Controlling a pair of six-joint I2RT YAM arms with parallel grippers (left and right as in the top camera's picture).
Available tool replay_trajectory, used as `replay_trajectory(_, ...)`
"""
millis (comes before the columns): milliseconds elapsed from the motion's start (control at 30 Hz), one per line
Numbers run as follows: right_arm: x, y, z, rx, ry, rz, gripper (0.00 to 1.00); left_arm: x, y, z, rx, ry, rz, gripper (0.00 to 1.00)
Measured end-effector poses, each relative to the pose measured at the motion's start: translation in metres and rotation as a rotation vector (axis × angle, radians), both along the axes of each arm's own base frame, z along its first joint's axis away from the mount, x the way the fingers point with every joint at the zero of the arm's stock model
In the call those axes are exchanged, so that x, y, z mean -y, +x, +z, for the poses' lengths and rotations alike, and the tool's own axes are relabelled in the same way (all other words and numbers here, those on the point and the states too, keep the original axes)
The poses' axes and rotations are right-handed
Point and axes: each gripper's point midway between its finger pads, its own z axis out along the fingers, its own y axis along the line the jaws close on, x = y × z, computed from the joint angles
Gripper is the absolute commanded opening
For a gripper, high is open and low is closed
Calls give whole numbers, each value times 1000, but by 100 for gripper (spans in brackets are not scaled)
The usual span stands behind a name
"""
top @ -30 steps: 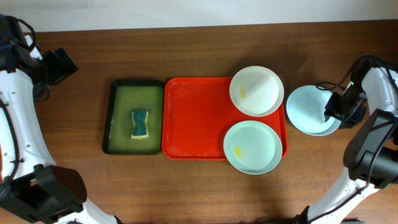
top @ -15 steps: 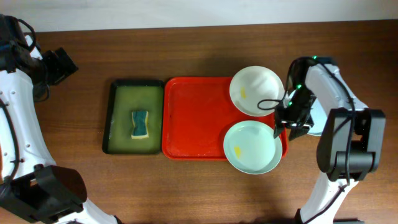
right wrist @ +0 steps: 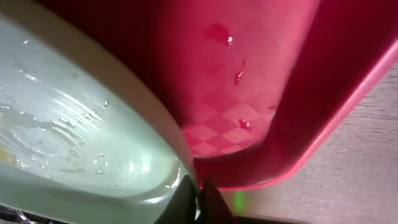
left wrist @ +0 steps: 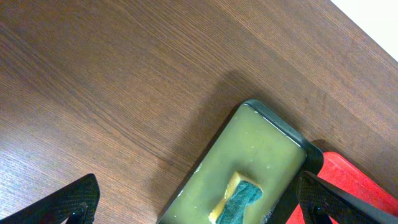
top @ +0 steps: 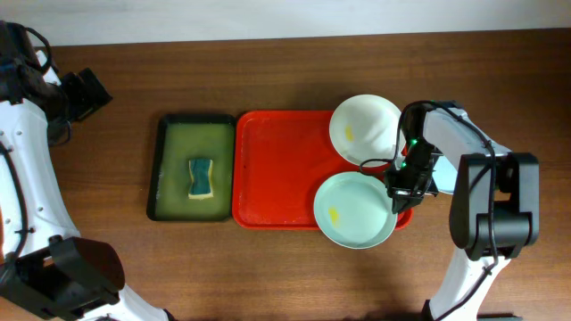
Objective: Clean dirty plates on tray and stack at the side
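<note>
One pale plate (top: 354, 209) on tray (top: 277, 169), white plate (top: 366, 130), sponge (top: 202, 176)

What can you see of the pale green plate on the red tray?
The pale green plate is round, shallow and glossy, wet inside, with a small yellow smear left of centre. It lies on the red tray, overhanging the rim nearest the robot. The right end effector is shut on its right rim.

My overhead camera looks straight down on the whole table (top: 285, 71). Left wrist views the green tray (left wrist: 261, 143) from high up. Right wrist sits very close on the pale green plate (right wrist: 74, 124) and red tray (right wrist: 249, 81). Overhead shares all three.
</note>
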Motion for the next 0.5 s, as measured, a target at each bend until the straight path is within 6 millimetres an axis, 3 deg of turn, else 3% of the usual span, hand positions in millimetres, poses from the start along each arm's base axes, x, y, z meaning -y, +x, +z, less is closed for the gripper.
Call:
replay_trajectory(67,-12,2,1,8,53,-19,4,0,0,0,0,0,0,99)
replay_trajectory(133,-37,6,3,23,131,-18,4,0,0,0,0,0,0,99)
replay_trajectory(267,-123,34,-2,160,292,-29,4,0,0,0,-1,0,0,100)
replay_trajectory(367,-165,60,-7,251,279,-150,4,0,0,0,-1,0,0,99)
replay_trajectory(433,-167,64,-9,244,237,-232,5,0,0,0,0,0,0,99)
replay_trajectory(500,-167,71,-9,249,216,-294,16,0,0,0,0,0,0,99)
